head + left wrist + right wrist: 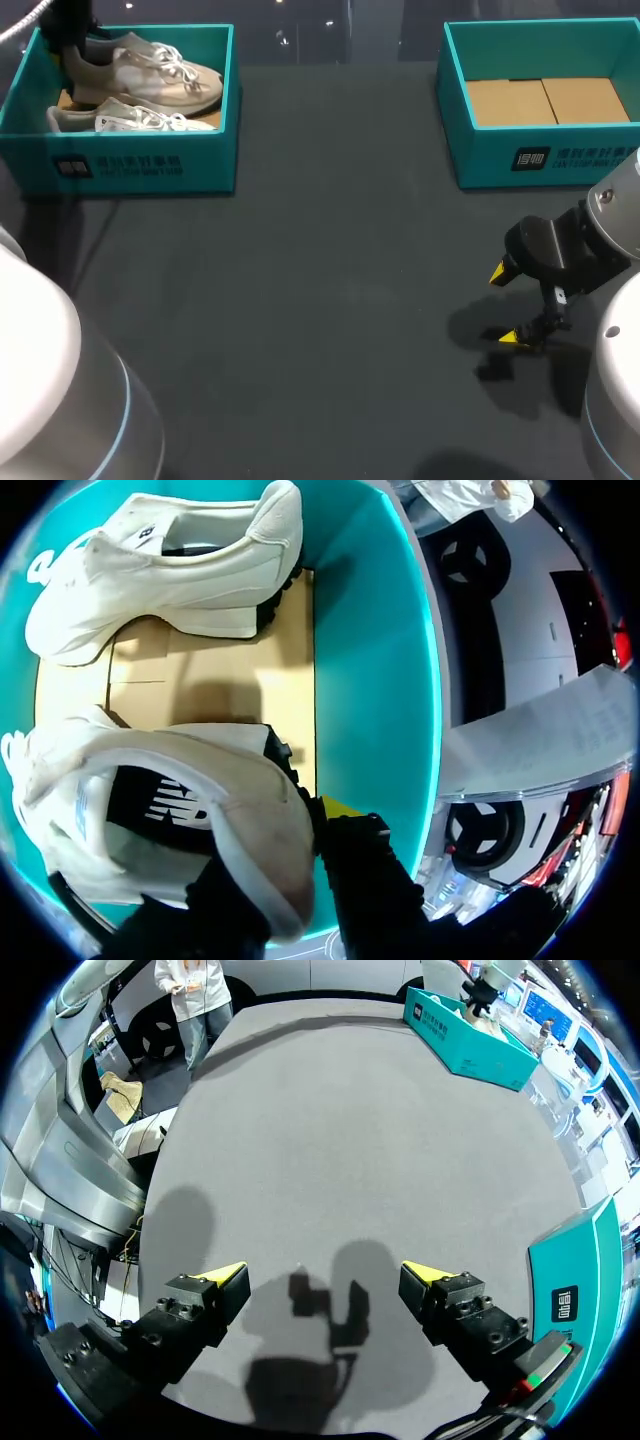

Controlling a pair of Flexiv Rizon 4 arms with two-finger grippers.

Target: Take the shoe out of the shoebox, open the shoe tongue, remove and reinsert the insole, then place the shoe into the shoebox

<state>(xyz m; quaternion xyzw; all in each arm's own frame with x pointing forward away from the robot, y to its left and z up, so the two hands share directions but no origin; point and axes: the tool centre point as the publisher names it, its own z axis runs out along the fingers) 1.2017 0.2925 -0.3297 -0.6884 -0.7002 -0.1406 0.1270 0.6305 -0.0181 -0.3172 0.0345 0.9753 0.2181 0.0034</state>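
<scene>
Two white sneakers lie in the teal shoebox (150,165) at the far left. My left gripper (72,45) is down inside it, shut on the heel collar of the rear shoe (150,72). In the left wrist view one finger is inside that shoe (180,780) and the yellow-tipped one is outside the heel, with the left gripper (295,845) close to the box wall (370,680). The second shoe (140,120) (170,570) lies flat on the cardboard floor. My right gripper (505,305) (325,1275) hangs open well above the bare table at the right, holding nothing.
A second teal shoebox (530,160) (585,1270) stands at the far right, with only its cardboard floor showing. Dark grey table (330,300) stretches between the two boxes.
</scene>
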